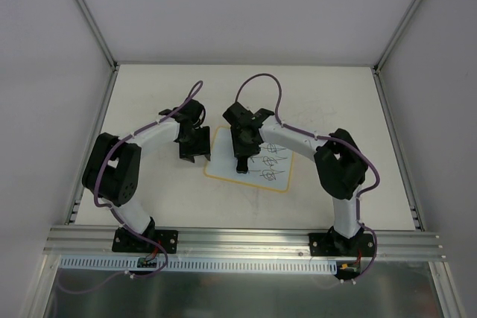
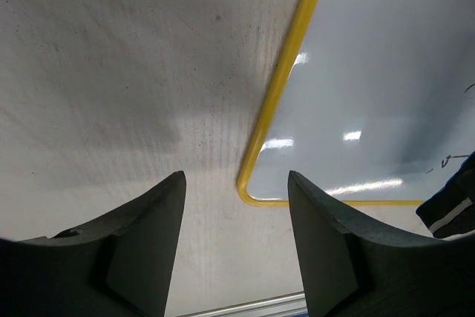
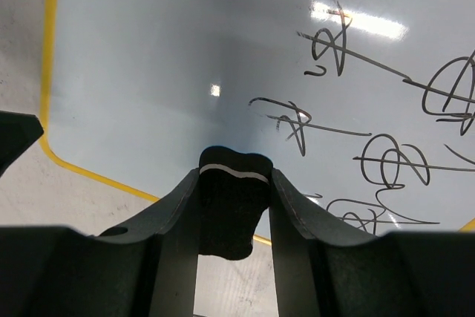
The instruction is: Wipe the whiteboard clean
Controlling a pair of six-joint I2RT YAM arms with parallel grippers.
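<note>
Between the arms, whiteboard [image 1: 222,163]: lies flat on the counter [image 1: 149,102], a little askew, yellow rim all round.
Scribbles [image 3: 371,157]: run in rows across the right part of the board; the left part looks clean.
Right gripper [image 1: 241,166]: clamps a dark eraser [image 3: 231,202] between both fingers, pale stripe across the eraser's tip; sits over the clean left-centre of the board, just short of the nearest marks. Contact with the surface cannot be told.
Left gripper [image 2: 236,180]: stands open and empty, low over the counter just beside the board's left rim, near a rounded corner; no touch visible.
Step in hand: probably carrying the eraser onto the first row of marks.
Doing it well: calls for setting the eraser face flat, pressing lightly, sweeping along each row with overlapping passes, and stopping short of the rim.
Risk: looks light and loose, so likely slides under a sideways push; steadying the left rim with the left gripper would probably help.
Containers: none in view, so no contents to report.
</note>
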